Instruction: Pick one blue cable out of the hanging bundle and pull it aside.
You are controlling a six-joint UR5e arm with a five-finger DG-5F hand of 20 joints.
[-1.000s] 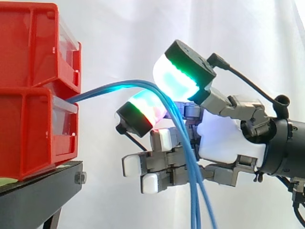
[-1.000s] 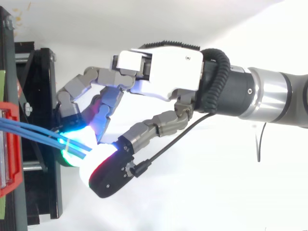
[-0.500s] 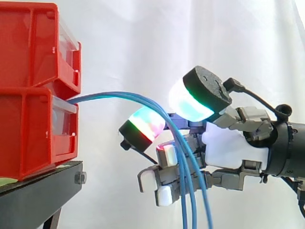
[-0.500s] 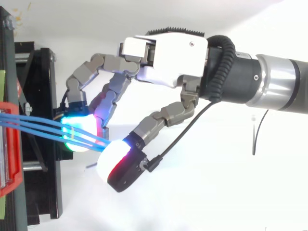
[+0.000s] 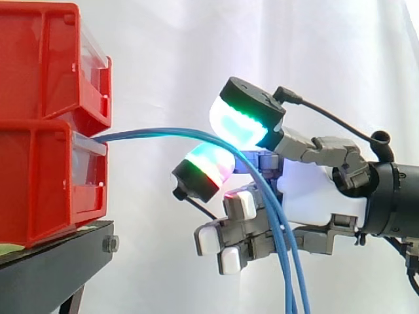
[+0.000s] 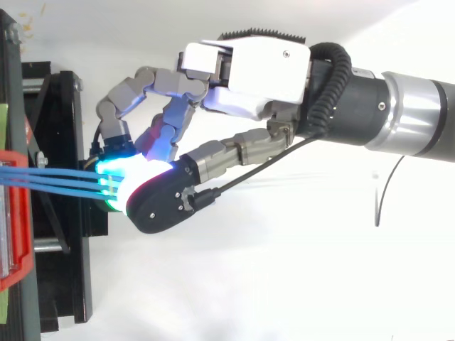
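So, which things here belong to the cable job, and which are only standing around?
Belong to the job:
- blue cables
- hand, its pads closed on the cables

Only standing around:
- red bins
- black stand
- white curtain

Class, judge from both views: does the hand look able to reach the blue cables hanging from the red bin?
Probably yes: the blue cables run past the hand with nothing between. Singling one out looks harder; they lie close together.
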